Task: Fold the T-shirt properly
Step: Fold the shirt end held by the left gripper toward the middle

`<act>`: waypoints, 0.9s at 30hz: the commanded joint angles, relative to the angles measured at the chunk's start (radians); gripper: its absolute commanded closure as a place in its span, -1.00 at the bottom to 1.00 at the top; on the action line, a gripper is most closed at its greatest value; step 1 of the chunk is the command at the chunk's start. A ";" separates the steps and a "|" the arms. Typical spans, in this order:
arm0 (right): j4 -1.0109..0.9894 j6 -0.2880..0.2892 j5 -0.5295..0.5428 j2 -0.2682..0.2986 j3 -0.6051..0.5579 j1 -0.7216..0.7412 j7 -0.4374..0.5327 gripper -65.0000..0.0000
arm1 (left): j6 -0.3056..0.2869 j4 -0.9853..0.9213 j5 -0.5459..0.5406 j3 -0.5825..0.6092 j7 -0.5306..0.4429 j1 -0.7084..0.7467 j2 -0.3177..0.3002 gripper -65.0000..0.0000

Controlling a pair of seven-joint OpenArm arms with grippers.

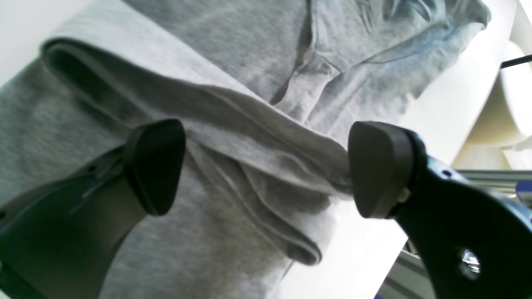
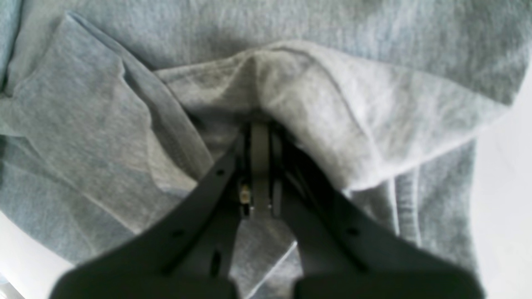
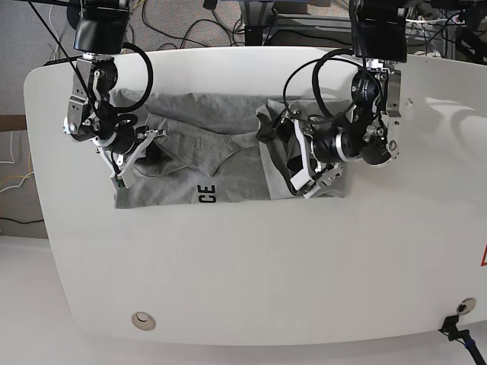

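The heather-grey T-shirt (image 3: 202, 156) lies crumpled across the far half of the white table, with black letters "CE" (image 3: 205, 194) showing near its front edge. My left gripper (image 1: 268, 170) is open, its fingers (image 1: 380, 168) wide apart astride a raised fold of the shirt (image 1: 249, 124) at the shirt's right end; in the base view it is at the right (image 3: 306, 163). My right gripper (image 2: 259, 128) is shut on a pinched ridge of the shirt (image 2: 316, 95); in the base view it is at the shirt's left end (image 3: 137, 148).
The white table (image 3: 251, 274) has a rounded front edge with a round fitting (image 3: 142, 320) near the front left. Cables (image 3: 198, 26) and frame parts lie behind the far edge. A black plug (image 3: 456, 323) sits at the front right corner.
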 commanded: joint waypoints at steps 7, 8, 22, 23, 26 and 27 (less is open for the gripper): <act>-0.008 -0.007 -0.067 0.000 -0.008 -0.013 -0.088 1.00 | -0.002 -0.088 0.026 0.005 -0.027 -0.024 0.101 -0.80; -0.008 -0.007 -0.067 0.000 -0.008 -0.013 -0.088 1.00 | -0.003 -0.088 0.024 0.005 -0.027 -0.025 0.113 -0.80; -0.008 -0.007 -0.067 -0.003 -0.008 -0.014 -0.088 1.00 | -0.009 -0.082 -0.077 0.006 -0.027 -0.088 0.214 -0.80; -0.008 -0.007 -0.067 -0.003 -0.008 -0.014 -0.088 1.00 | -0.011 -0.077 -0.131 0.002 -0.027 -0.088 0.212 -0.80; -0.008 -0.007 -0.067 -0.003 -0.008 -0.014 -0.088 1.00 | -0.011 -0.028 -0.251 0.000 -0.027 -0.085 0.129 -0.80; -0.008 -0.007 -0.067 -0.003 -0.008 -0.013 -0.088 1.00 | -0.011 -0.014 -0.263 -0.001 -0.027 -0.082 0.093 -0.80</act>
